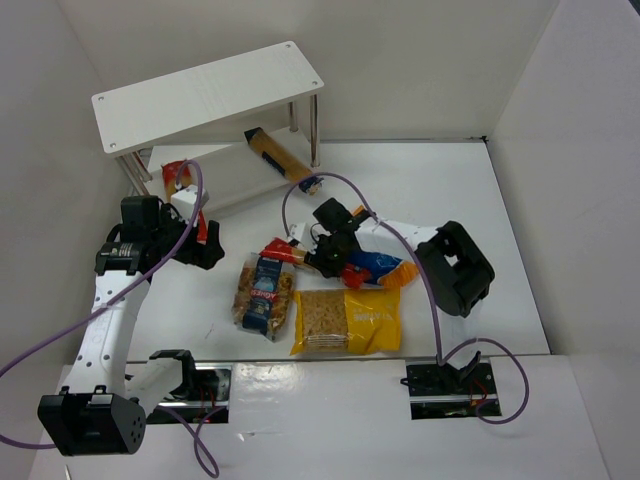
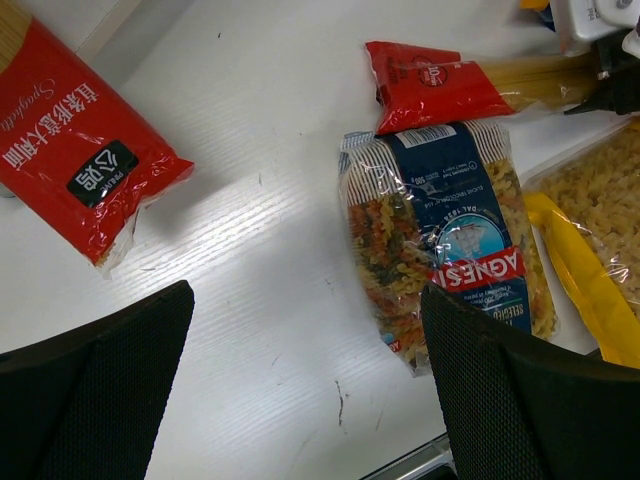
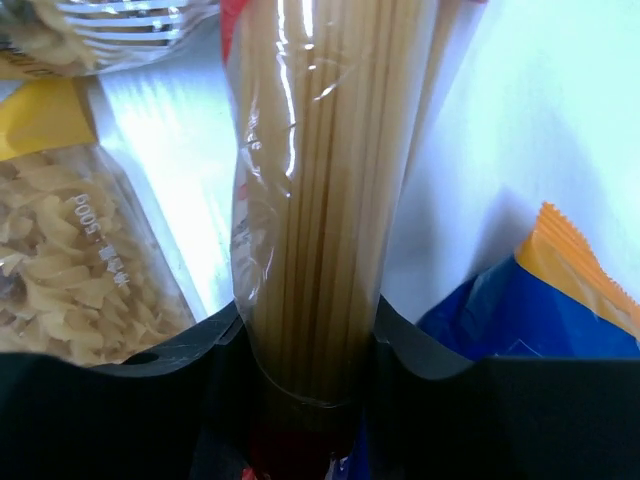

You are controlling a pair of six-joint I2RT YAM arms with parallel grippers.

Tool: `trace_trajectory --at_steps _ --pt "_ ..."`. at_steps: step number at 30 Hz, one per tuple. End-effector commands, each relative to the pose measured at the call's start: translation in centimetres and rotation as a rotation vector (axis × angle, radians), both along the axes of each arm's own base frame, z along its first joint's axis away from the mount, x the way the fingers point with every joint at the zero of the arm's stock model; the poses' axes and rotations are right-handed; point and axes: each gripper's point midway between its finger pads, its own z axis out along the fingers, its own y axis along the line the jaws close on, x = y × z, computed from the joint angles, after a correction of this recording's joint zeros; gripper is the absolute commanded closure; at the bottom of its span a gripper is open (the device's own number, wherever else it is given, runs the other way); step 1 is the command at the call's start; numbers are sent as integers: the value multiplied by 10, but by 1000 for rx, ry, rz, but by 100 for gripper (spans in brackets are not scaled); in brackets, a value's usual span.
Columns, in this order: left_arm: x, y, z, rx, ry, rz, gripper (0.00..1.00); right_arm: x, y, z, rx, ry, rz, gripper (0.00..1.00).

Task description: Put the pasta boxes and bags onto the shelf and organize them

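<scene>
Red-and-clear plastic bulges between the fingers of the right end effector (image 3: 308,350), which is clenched on a spaghetti packet (image 3: 310,180) lying on the surface (image 1: 480,220) at the centre of the overhead frame. I judge this to be the pick-up step. The next move calls for a lift and a carry toward the shelf (image 1: 210,95) at upper left, keeping the long packet level. A blue-orange bag (image 1: 382,268) lies just beside it on the right, and a yellow bag (image 1: 345,320) and a clear bag (image 1: 265,295) lie just below, so a straight rise looks safest. On the lower board, a tan box (image 1: 278,158) and a second red packet (image 1: 175,178) leave a gap between them. The left end effector (image 2: 308,330) hangs released near the shelf's front edge and could crowd the approach.
</scene>
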Motion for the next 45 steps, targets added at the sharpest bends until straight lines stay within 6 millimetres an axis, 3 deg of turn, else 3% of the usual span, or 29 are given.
trace_trajectory --at_steps 1,4,5,9,12,15,21,26,30,33,37,45 --pt "3 -3 4 -3 -34 -21 0 -61 -4 -14 -38 205 125 100" --pt "2 -4 5 -10 -34 -29 0 -67 20 43 112 202 185 100" --pt "2 -4 5 -4 -38 -34 0 -64 28 70 170 168 202 100" --pt "2 -6 5 -10 -38 -41 0 -74 43 125 305 162 250 100" --pt "0 -11 7 -4 -51 -70 0 -83 48 142 364 178 282 100" --pt "-5 -20 17 -11 -91 -117 0 -86 47 144 381 208 276 100" --pt "-23 -49 39 -27 -226 -299 0 -72 33 151 414 215 228 100" --pt "-38 -79 37 -2 -275 -509 0 -62 21 169 466 214 193 100" --pt "-43 -100 21 62 -288 -676 0 -56 19 194 539 218 205 100" --pt "-41 -107 10 85 -300 -717 0 -64 20 207 562 231 242 100" --pt "-31 -115 13 133 -432 -766 0 -79 21 219 612 287 290 100" --pt "-27 -132 7 107 -466 -847 0 -92 19 242 670 272 341 100"
